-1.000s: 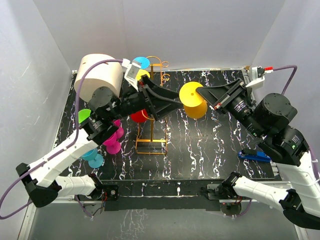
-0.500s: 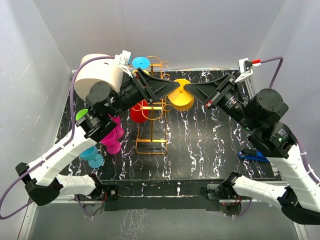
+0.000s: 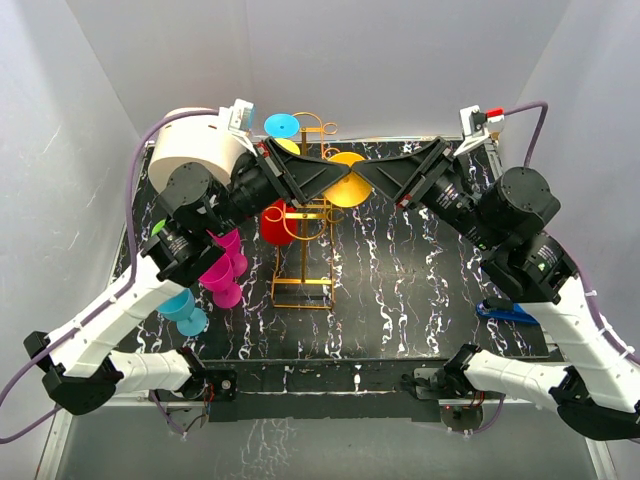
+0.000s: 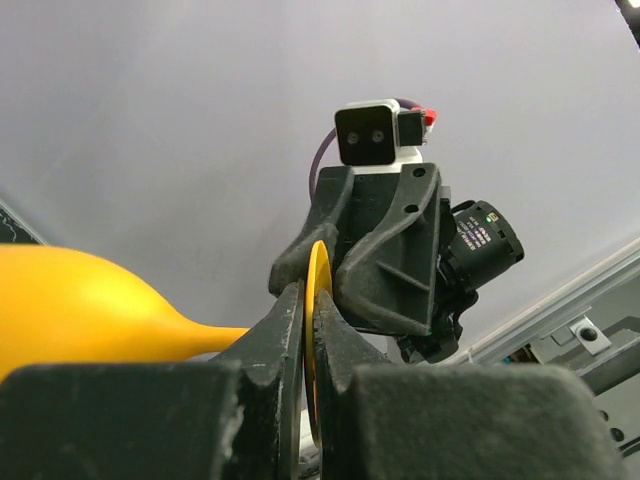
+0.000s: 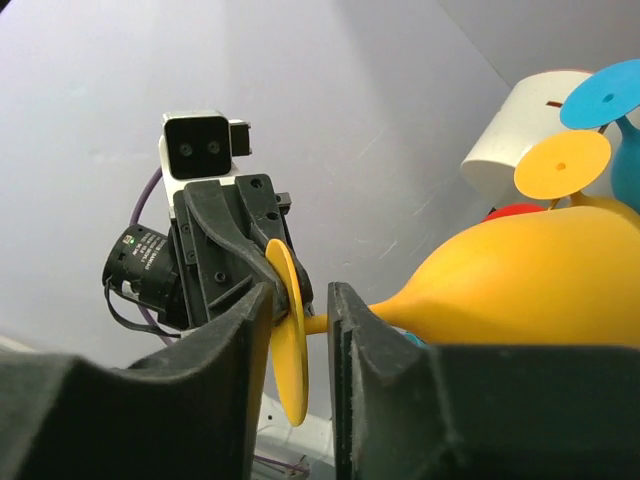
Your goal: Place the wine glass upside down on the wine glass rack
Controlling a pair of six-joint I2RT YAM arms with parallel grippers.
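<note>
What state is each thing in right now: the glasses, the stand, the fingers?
Yellow wine glass: sideways in mid-air, held by its foot.
Left fingers: shut on the foot.
Right fingers: apart, straddling the foot.
Wine glass rack: upright.
Blue glass: foot up on the rack.
Red glass: hanging on the rack.

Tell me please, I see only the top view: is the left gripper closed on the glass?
Observer: Yes. In the left wrist view the left gripper is shut on the thin foot of the glass.
Operator: And the right gripper, does it hold too?
Observer: The right wrist view shows the right gripper with its fingers apart, wider than the foot between them. I cannot tell if one finger touches it.
</note>
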